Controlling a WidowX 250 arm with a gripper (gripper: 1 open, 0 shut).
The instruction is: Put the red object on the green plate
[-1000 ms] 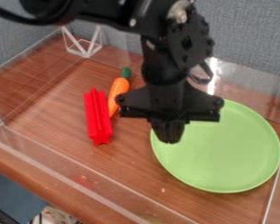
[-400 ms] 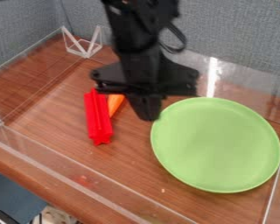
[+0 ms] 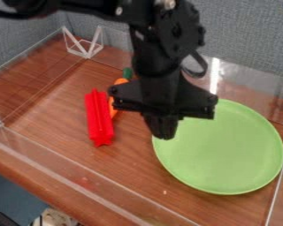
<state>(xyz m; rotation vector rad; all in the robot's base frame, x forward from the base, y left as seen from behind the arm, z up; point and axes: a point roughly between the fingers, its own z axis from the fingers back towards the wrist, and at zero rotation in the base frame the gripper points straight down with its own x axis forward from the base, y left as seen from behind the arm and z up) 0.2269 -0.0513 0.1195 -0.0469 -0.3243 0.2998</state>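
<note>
The black, blocky robot gripper (image 3: 164, 131) points down with its fingertips together and, as far as the view shows, nothing between them. They overlap the far-left rim of the large, round, light-green plate (image 3: 223, 152) in the picture, so lowering here could strike or tip it. To the gripper's left on the table (image 3: 130, 184) lies the long, narrow, bright red ridged bar (image 3: 99, 119), off the plate. Between them, mostly behind the gripper, sits the orange carrot with a green top (image 3: 120, 82); it runs so close beside the bar that opening fingers could catch it or shove both along. A grip off the bar's middle might let it swing.

The bar's lengthwise ridges look like moulded plastic and may give uneven contact. The plate looks smooth, matte and shallow, so it could slide if bumped; the table is reddish-brown wood grain.
</note>
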